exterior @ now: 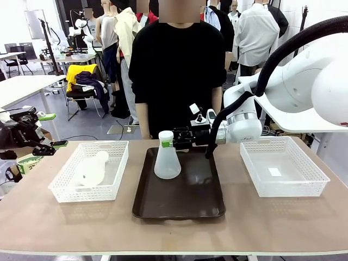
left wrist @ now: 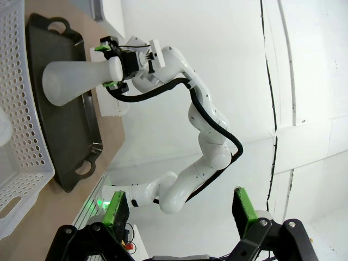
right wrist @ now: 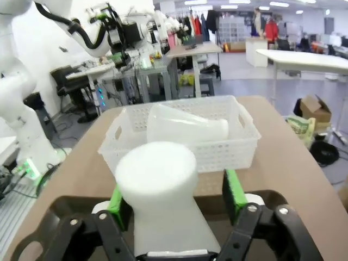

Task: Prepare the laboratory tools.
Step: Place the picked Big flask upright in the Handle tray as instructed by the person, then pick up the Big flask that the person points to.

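Front: translucent whitish conical flask (exterior: 167,159) upright on dark brown handled tray (exterior: 179,204); right gripper (exterior: 166,142) astride neck.

Left wrist: left gripper (left wrist: 180,212) spread wide, empty.

Right wrist: green pads (right wrist: 232,190) parted, gap beside neck, grip let go. Second whitish flask (right wrist: 185,128) lying in white mesh basket (right wrist: 217,155).

Back out level along fingers; avoid clipping neck, since a tall flask probably tips easily.

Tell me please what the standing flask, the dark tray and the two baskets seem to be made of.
The standing flask: probably matte plastic; cloudy, translucent white without glassy glare. The dark tray: likely semi-gloss plastic, though coated metal is possible; soft reflections on smooth brown. The left basket and the right basket: white plastic; moulded mesh walls.
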{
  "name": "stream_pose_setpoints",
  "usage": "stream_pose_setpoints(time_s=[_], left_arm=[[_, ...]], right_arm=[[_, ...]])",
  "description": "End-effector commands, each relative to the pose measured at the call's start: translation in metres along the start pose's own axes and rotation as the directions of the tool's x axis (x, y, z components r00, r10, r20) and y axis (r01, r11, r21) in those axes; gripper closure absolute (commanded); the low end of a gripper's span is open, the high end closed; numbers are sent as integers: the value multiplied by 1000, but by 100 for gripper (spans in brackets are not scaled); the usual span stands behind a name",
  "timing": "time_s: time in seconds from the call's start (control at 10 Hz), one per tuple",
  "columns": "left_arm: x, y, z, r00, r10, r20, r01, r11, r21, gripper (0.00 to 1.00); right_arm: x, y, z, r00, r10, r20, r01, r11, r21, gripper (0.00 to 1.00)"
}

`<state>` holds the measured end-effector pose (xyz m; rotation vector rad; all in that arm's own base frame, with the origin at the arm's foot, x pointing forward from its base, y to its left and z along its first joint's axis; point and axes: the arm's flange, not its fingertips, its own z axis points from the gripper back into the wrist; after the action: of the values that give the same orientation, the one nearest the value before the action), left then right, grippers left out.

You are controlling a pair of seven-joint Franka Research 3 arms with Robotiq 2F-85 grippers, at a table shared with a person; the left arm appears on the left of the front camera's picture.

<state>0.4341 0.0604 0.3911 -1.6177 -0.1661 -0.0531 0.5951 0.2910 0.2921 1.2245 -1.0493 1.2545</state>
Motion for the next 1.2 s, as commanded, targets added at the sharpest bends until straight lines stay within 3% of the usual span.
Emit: stream_pose_setpoints(time_s=[0.0,0.5,0.6,1.1], left_arm=[[0,-2,1,1000,-8,2,8,1000,-1,0],[0,-2,1,1000,-8,2,8,1000,-1,0],[0,-2,1,1000,-8,2,8,1000,-1,0],[0,-2,1,1000,-8,2,8,1000,-1,0]], right_arm=[[2,5,1,993,36,-115,-43,998,-52,0],[18,16,14,976,-9,-218,-28,986,-167,0],[10,1,14,985,41,-170,-59,993,-102,0],[10,1,14,985,41,-170,-59,993,-102,0]])
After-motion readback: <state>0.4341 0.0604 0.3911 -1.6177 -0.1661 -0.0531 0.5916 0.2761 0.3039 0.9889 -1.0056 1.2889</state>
